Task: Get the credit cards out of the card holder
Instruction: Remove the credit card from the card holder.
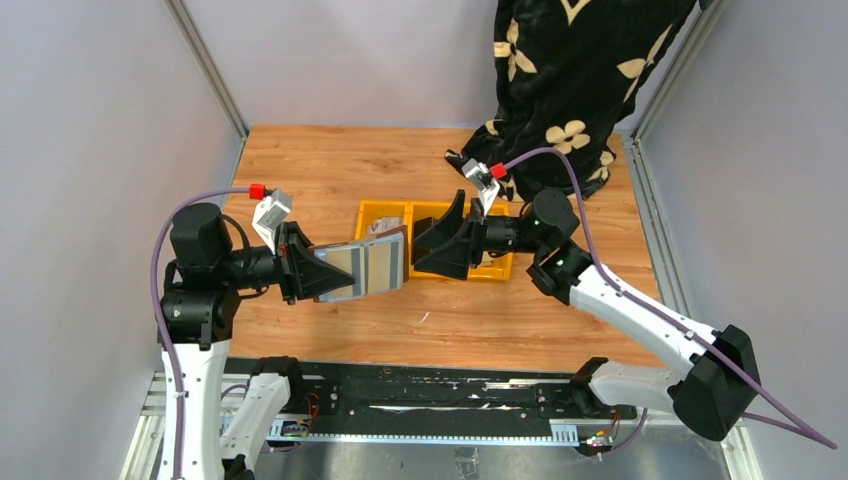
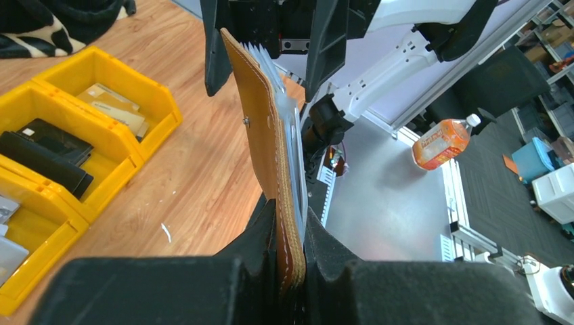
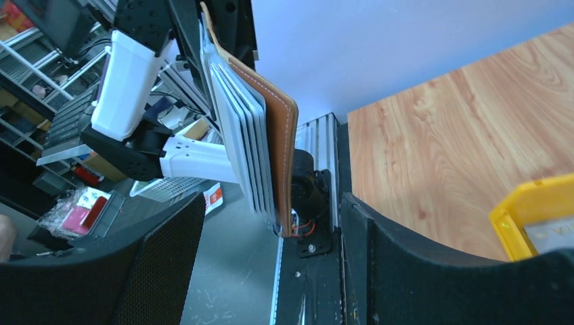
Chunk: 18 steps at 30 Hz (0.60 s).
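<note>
Standing by the table, I see the left gripper clamped tight on one end of the card holder, pinching the brown leather and the sleeves together between its black fingers. The holder hangs in the air, opened flat, over the end of the yellow tray nearest the left arm. Its grey clear-plastic sleeves fan out on one face, with the tan leather and white stitching on the other. I cannot tell whether any sleeve has a card in it.

The right gripper hovers above the tray's middle and faces the holder with its fingers spread wide. From its own camera, the holder's free edge stands at the mouth of that gap, well clear of both fingers.

Credit cards lie inside the tray. A tan stack sits in one end compartment, black ones are in the middle, and pale printed ones are in the other end. A black flowered cloth hangs at the table's far edge, behind the tray.
</note>
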Motion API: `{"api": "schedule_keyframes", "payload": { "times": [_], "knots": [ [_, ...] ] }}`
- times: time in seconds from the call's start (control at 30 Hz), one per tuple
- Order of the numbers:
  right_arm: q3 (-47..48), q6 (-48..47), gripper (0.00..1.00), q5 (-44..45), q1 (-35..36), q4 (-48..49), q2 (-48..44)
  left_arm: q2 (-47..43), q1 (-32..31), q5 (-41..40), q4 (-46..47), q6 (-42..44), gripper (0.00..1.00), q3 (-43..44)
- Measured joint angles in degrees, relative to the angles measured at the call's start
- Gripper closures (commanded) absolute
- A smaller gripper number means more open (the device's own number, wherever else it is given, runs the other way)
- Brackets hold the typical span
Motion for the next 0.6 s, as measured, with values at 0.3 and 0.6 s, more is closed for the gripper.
{"api": "schedule_keyframes", "payload": {
  "times": [0.3,0.6],
  "knots": [
    [-2.2,10.3,0.55,-2.0,2.3,17.2,2.5,-0.7,0.0,0.6,0.0,-0.5,0.92,1.1],
    [-3.3,13.3,0.77,-2.4,4.3,21.8,2.5,-0.7,0.0,0.9,0.0,-0.7,0.93,1.4]
  ]
}}
